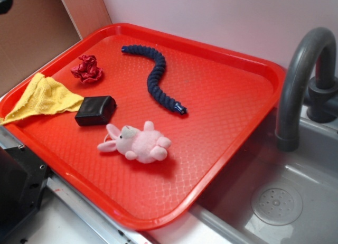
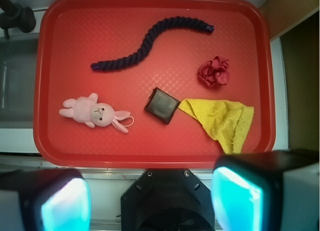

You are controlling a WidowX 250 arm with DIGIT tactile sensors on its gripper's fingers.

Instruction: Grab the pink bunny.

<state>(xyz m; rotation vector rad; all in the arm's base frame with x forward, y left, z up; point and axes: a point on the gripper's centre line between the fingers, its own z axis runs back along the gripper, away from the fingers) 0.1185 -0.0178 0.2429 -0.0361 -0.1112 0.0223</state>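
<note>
The pink bunny (image 1: 138, 142) (image 2: 95, 112) lies on its back on the red tray (image 1: 232, 112) (image 2: 150, 141), near the tray's front edge. It is a small pale-pink plush with long ears and a whitish face. In the wrist view my gripper (image 2: 150, 198) hangs high above the tray's near rim, over the robot base. Its two cyan pads (image 2: 65, 203) stand wide apart with nothing between them. The bunny lies far from the fingers, up and to the left in that view. The exterior view shows only a dark bit of the gripper, at the top left corner.
On the tray also lie a black box (image 1: 95, 110) (image 2: 162, 105), a yellow cloth (image 1: 45, 97) (image 2: 222, 118), a shiny red scrunchie (image 1: 87, 69) (image 2: 214, 72) and a dark blue rope (image 1: 157, 77) (image 2: 150, 43). A grey faucet (image 1: 303, 80) and sink (image 1: 274, 202) stand to the right.
</note>
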